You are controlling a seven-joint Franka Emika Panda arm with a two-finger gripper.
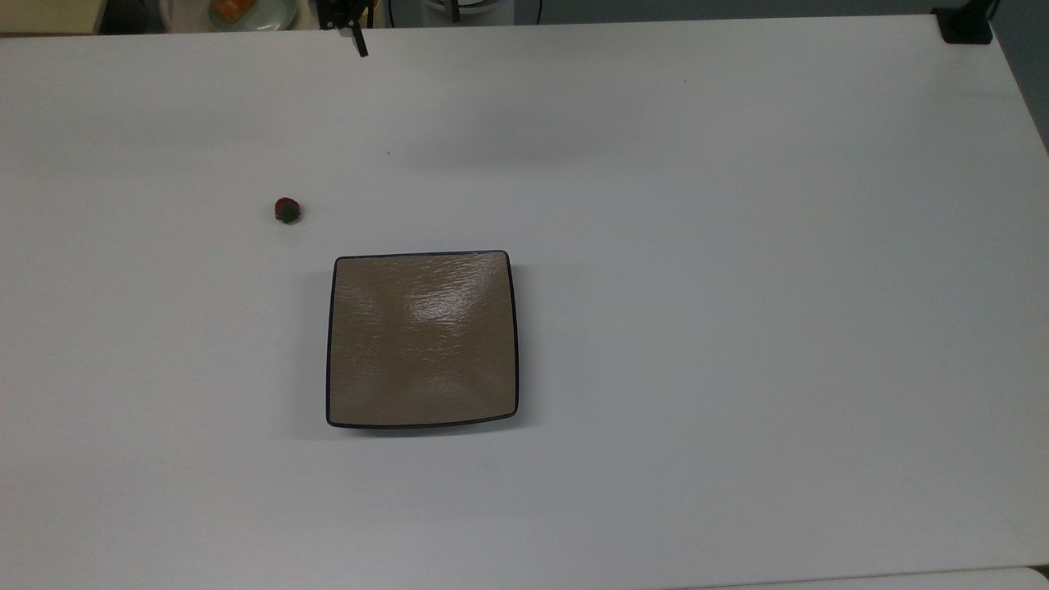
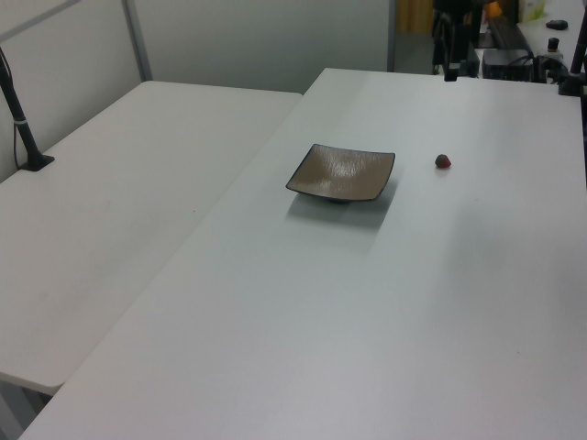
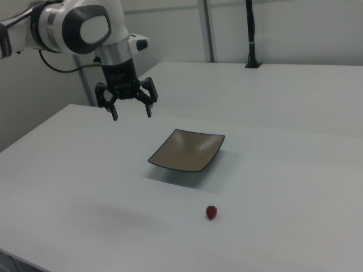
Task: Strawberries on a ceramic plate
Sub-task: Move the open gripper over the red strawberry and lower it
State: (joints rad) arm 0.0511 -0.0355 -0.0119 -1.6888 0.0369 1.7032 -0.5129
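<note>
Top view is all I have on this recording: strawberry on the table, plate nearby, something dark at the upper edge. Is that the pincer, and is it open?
Observer: Yes. In the right view the pincer hangs open, fingers spread and pointing down, holding nothing.
Operator: Is it low, near the table?
Observer: No. The right view shows it well above the table, clear of the ceramic plate.
Operator: Is the plate flat?
Observer: The left view shows its corners curling upward, and the strawberry lies apart from it.
</note>
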